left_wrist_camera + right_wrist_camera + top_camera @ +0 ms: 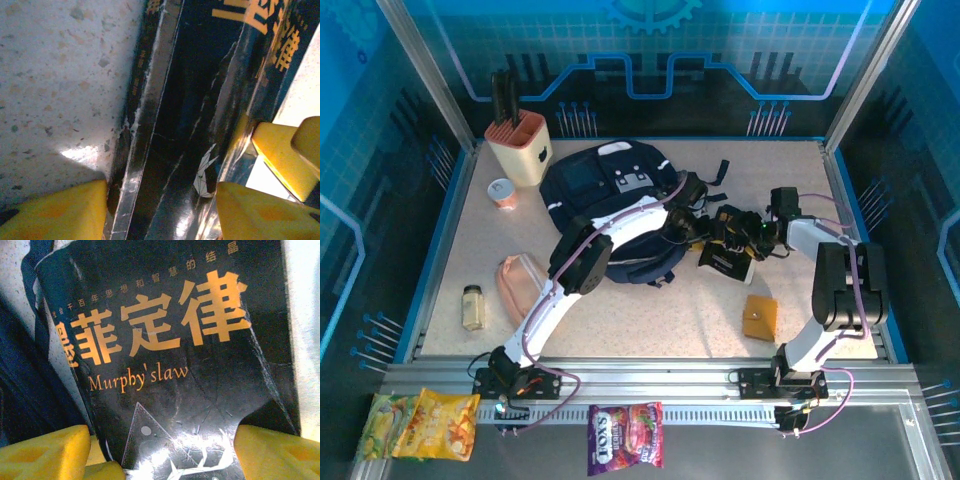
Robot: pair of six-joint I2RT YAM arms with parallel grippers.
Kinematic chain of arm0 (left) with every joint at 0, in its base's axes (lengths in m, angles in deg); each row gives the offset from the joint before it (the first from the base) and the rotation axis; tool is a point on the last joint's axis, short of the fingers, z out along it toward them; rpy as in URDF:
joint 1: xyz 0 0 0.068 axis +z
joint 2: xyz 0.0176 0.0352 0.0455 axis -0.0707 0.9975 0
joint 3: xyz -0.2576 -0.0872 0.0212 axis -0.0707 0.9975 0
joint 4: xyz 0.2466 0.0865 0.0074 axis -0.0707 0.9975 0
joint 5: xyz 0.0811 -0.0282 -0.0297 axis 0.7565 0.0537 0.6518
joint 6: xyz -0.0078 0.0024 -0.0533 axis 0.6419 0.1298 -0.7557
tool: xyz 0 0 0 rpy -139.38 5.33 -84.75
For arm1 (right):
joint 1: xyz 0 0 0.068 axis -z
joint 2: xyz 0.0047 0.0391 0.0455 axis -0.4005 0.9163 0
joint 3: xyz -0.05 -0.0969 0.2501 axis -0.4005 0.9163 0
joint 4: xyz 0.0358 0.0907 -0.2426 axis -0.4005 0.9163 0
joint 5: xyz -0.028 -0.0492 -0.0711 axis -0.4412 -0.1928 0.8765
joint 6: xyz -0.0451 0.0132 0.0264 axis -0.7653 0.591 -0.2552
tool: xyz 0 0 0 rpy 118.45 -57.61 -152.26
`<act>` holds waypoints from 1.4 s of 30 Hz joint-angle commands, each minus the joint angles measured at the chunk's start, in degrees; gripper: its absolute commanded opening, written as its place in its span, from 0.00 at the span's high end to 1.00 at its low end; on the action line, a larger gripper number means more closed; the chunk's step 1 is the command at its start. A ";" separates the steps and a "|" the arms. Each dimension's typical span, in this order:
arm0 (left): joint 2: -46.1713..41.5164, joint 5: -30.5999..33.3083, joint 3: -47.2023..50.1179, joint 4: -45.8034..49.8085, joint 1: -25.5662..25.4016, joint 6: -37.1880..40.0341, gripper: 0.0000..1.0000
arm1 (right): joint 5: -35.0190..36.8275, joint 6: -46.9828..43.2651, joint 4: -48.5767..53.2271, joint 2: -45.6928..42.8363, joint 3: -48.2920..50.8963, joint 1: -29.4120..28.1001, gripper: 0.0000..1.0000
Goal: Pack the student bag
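— Left pincer [161, 190], state?
— Its yellow fingers [55, 212] straddle the spine edge of a black book [165, 340]. The left one touches the spine, but whether they clamp it I cannot tell.
— Right pincer [162, 437]?
— Clenched on the book, one finger at each side edge of the cover, orange title facing up.
— Where is the backpack [610, 190]?
— Lying at the far middle of the surface [670, 320], under the left arm. Its right edge is just beside the book.
— Room to move?
— Bare surface runs along the near edge between the arm bases. A yellow wallet [759, 316] lies near the right arm. A pink pouch [520, 280] and a small jar [472, 307] lie toward the left rim. A knife block [518, 145] and a cup [501, 192] stand in the far left corner, apart from the backpack.
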 commanded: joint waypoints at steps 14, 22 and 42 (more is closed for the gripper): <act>-3.72 -2.50 3.10 -1.45 -0.61 2.58 0.44 | 14.88 -11.08 18.19 -3.70 -4.86 -0.35 0.22; -1.39 2.26 3.20 -0.08 -0.59 3.00 0.48 | 21.33 -20.46 24.23 1.06 -8.98 0.53 0.24; 1.52 -7.80 -2.41 -0.57 -1.10 -0.53 0.59 | 1.94 -20.09 19.19 6.90 -7.98 1.56 0.41</act>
